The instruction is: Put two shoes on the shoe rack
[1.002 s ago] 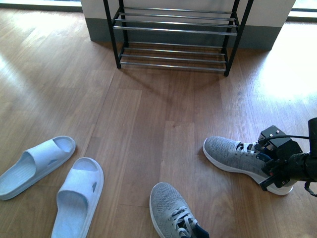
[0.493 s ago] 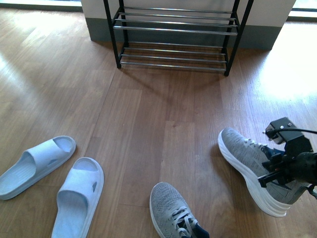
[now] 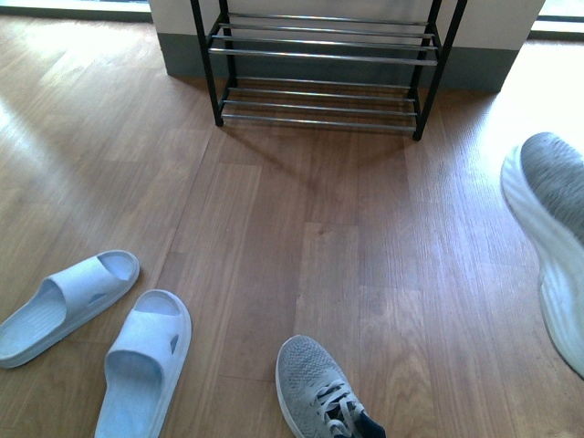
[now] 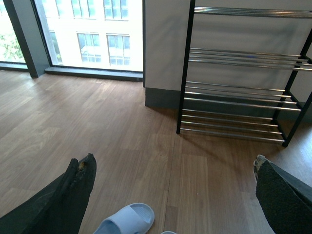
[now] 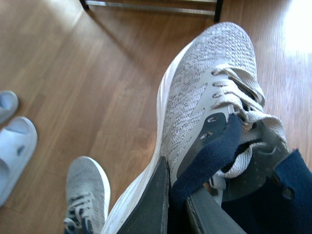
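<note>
- We see a wood-plank floor (image 3: 301, 237) running back to a pale wall with a dark skirting, and in the left wrist view a tall window (image 4: 92, 34) beside that wall.
- The shoe rack (image 3: 319, 55) stands against the wall at the far middle of the front view, its chrome bars bare.
- The right claw (image 5: 178, 204) is clenched on the held sneaker (image 5: 204, 87) at its navy collar, one finger outside by the white sole and the other in the shoe's opening.
- From the front, we find that sneaker at the far right edge (cut off by the frame), toe towards the rack and its white sole turned to the camera, well apart from the rack.
- The second sneaker (image 3: 319, 388) lies on the floor at the near middle, toe pointing away from us.
- Two pale blue slippers (image 3: 141, 365) lie side by side on the floor to the left.
- The left claw (image 4: 175, 195) is released, its dark fingers (image 4: 73, 195) spread wide above the floor with nothing between them, facing the rack.
</note>
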Robot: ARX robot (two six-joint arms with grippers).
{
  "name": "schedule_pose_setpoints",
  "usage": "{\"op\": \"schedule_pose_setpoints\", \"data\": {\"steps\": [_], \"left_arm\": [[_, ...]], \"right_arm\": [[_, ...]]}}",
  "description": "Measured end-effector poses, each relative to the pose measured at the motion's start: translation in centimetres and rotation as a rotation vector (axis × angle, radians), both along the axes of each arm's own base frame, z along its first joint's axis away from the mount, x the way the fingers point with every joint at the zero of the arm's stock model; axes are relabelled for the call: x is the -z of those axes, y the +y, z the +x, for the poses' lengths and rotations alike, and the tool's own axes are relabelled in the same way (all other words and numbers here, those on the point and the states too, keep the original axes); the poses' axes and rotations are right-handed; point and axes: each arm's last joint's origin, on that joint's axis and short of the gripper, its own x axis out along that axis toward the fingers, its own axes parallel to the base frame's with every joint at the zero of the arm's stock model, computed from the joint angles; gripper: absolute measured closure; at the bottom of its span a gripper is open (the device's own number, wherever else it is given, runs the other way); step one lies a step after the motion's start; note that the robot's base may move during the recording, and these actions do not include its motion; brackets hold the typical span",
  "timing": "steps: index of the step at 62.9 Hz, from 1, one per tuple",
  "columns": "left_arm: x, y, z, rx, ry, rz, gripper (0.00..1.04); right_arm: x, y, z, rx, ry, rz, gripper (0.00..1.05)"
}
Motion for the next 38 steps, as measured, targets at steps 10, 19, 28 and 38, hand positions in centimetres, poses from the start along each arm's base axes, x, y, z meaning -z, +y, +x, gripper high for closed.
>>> {"op": "schedule_pose_setpoints", "data": {"steps": [10,19,28,38], "left_arm": [[0.0,0.0,0.0,0.000,0.000,0.000,0.09],[0.0,0.0,0.0,0.000,0.000,0.000,0.09],[0.0,0.0,0.0,0.000,0.000,0.000,0.09],[0.0,0.0,0.0,0.000,0.000,0.000,0.09]], "right_arm": [[-3.7,0.4,-3.1,-0.014,-0.102,0.051,1.03],[-4.6,1.1,-6.2,-0.044,-0.168,0.090,1.03],[-4.7,1.2,-6.5,-0.046,-0.186,0.113,1.03],[-4.7,1.2,-6.5,-0.041,-0.184,0.113,1.03]]}}
